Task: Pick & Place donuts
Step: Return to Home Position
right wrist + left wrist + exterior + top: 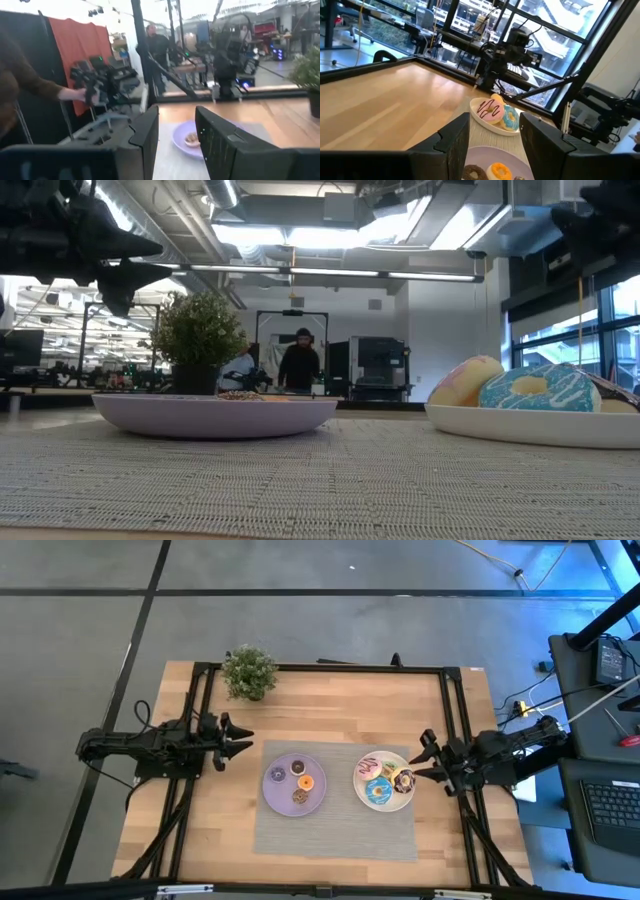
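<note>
Several mini donuts, among them an orange one (306,782) and a purple one (277,776), lie on the lilac plate (271,794). Larger donuts lie bunched on the white plate (396,806): a pink one (368,764), a blue one (378,791) and a chocolate one (404,780). My left gripper (245,741) hangs open above the table, left of the lilac plate. My right gripper (420,755) hangs open just right of the white plate. The left wrist view shows the orange mini (499,171) and the pink donut (490,110). The blue donut (540,388) shows in the low view.
Both plates rest on a grey woven placemat (335,825) on the wooden table. A small potted plant (249,671) stands near the far edge. A black frame runs around the tabletop. Bare wood lies left of the mat. People stand in the room beyond.
</note>
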Available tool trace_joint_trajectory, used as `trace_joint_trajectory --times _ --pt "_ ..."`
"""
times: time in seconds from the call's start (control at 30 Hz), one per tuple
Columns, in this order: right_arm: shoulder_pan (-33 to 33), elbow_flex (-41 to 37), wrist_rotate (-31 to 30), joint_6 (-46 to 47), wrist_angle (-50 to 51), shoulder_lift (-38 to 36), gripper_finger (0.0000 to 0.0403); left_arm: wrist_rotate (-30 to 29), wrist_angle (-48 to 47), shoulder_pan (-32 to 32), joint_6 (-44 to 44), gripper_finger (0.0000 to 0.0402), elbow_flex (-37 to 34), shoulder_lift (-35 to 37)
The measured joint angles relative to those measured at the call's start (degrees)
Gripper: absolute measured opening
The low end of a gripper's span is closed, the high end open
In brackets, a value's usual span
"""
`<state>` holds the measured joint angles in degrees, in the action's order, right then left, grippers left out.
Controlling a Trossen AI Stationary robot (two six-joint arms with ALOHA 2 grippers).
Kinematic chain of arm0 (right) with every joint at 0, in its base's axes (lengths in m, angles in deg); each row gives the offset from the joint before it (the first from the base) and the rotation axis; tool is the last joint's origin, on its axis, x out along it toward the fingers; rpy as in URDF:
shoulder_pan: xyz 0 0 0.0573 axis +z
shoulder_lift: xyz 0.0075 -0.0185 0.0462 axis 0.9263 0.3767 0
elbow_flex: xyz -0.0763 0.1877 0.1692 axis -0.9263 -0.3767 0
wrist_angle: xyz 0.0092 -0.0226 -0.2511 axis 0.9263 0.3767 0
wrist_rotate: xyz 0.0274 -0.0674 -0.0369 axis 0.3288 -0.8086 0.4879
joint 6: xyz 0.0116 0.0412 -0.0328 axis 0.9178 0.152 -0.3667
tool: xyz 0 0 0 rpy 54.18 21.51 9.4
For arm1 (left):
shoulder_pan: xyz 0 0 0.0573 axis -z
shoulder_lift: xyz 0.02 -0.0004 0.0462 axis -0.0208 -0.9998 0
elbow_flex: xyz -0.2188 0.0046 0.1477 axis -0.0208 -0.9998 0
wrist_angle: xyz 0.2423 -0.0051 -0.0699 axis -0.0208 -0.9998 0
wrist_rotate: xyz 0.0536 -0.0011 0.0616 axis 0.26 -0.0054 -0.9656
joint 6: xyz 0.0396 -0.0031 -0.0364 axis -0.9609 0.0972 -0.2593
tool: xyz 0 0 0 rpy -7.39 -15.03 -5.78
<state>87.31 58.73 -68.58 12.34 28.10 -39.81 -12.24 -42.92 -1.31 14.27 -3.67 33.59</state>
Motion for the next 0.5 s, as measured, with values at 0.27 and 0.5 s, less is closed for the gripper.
trace_joint_trajectory --times 0.27,0.5 --pt "0.0 0.0 -2.3 -2.91 6.59 0.0 0.0131 0.0 0.0 0.0 0.37 0.0169 0.0 0.0" --pt "-0.04 0.0 -1.04 -7.17 7.35 0.31 0.0131 0.0 0.0 0.0 0.37 0.0169 0.0 -0.02"
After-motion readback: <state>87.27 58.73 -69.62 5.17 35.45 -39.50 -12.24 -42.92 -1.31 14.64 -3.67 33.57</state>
